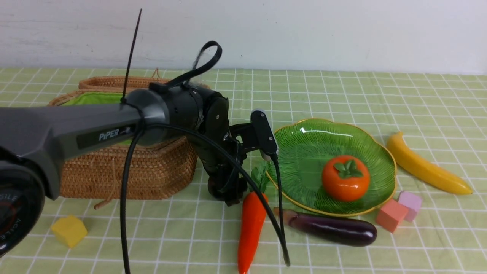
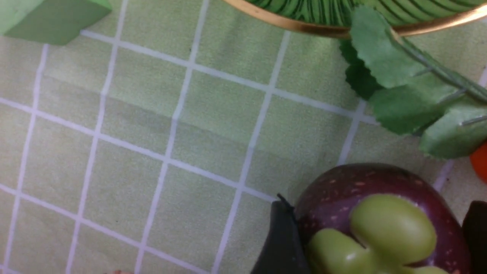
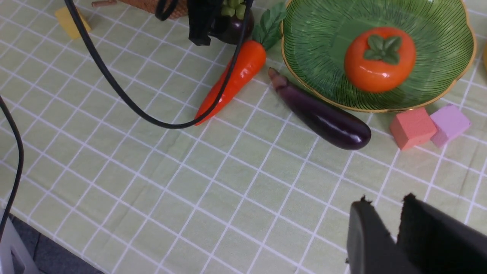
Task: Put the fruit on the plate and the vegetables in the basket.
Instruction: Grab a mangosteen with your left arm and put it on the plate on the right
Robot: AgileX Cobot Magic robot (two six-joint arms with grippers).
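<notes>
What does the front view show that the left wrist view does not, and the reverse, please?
Only the front view: the basket, banana, persimmon on the plate, eggplant, yellow cube and the left arm. Only the left wrist view: the mangosteen flanked by the left claw, and a green cube. Both: the plate's gold rim, the carrot's leaves and the checked cloth.

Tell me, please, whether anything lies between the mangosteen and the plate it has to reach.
Yes: the carrot's leaves lie on the cloth between the mangosteen, flanked by the left end effector, and the plate, reaching its near rim. They sit low, so a lift should probably clear them.
</notes>
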